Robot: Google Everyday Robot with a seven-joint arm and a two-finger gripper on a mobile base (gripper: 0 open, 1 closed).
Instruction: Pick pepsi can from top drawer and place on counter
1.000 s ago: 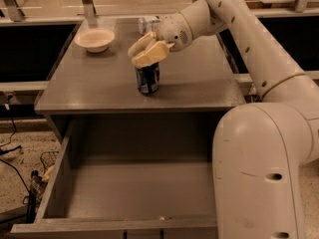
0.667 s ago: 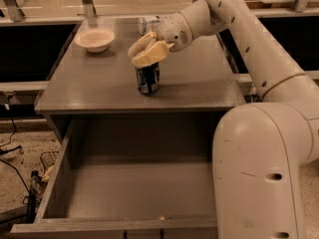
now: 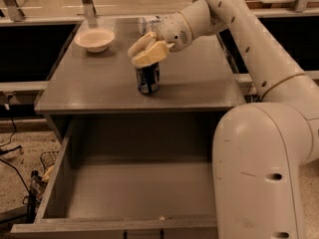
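On the table, standing upright near the front edge and roughly midway across: pepsi can, dark with pale markings on its side. Right over the can's top, covering its rim from this view: hand, beige, angled down and to the left. Cannot tell whether clamped on the can or loose about it. Reaching in from the right behind the hand: white arm, rising from the bulky white robot body that fills the lower right.

At the table's far left corner, well apart from the can: shallow pale bowl. At the far edge, partly hidden behind the wrist: small silvery object, too unclear to name.

Below the table's front edge, pulled out toward the camera: top drawer, grey floor and side walls in plain sight, right part hidden by the robot body. On the speckled floor to the left of the drawer: dark cables.
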